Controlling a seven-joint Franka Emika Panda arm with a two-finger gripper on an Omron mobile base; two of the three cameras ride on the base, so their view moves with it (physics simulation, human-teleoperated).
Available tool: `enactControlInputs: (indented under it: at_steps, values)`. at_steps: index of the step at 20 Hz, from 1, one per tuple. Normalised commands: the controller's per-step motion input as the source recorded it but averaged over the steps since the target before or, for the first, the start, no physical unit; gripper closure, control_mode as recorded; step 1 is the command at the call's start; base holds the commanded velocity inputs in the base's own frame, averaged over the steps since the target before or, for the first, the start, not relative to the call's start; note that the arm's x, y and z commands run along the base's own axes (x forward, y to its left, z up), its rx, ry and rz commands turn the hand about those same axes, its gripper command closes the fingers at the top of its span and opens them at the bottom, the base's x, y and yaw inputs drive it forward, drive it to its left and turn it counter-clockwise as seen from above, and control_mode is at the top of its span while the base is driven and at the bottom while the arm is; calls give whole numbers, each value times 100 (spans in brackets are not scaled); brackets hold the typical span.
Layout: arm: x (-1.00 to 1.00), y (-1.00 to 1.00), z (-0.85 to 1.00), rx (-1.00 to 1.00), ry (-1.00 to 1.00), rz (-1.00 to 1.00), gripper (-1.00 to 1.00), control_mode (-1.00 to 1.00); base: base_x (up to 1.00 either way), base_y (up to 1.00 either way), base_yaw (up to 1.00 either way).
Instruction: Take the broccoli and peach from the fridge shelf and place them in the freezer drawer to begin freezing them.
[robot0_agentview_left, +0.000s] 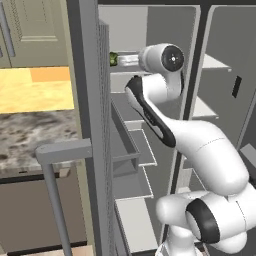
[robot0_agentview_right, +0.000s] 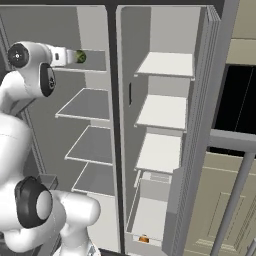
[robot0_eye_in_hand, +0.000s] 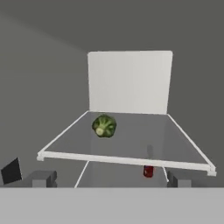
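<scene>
While jaws gape, broccoli (robot0_eye_in_hand: 104, 126) ahead on fridge shelf (robot0_eye_in_hand: 131, 161), apart

Glossy white rounded arm (robot0_agentview_left: 210, 150), black joint bands, dark fingers (robot0_eye_in_hand: 43, 177).

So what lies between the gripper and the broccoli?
In the hand view, the fridge shelf's pale front rim and bare grey shelf separate the open gripper from the broccoli.

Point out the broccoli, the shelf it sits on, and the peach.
broccoli (robot0_eye_in_hand: 104, 126), hand view, middle of its green head.
shelf (robot0_eye_in_hand: 131, 160), hand view, pale front rim.
peach (robot0_agentview_right: 143, 239), right base view, orange top showing in the bottom drawer.
</scene>
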Motion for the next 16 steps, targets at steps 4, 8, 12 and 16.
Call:
enactControlInputs:
  at_steps: [4,8,12,16]
  values:
    - [47,0,0,0,11,0,-100,-100,0,0,0]
    - [43,8,0,0,13,0,-100,-100,0,0,0]
    - [38,21,-6,0,19,0,-100,-100,0,0,0]
    - [30,24,-21,0,22,0,-100,-100,0,0,0]
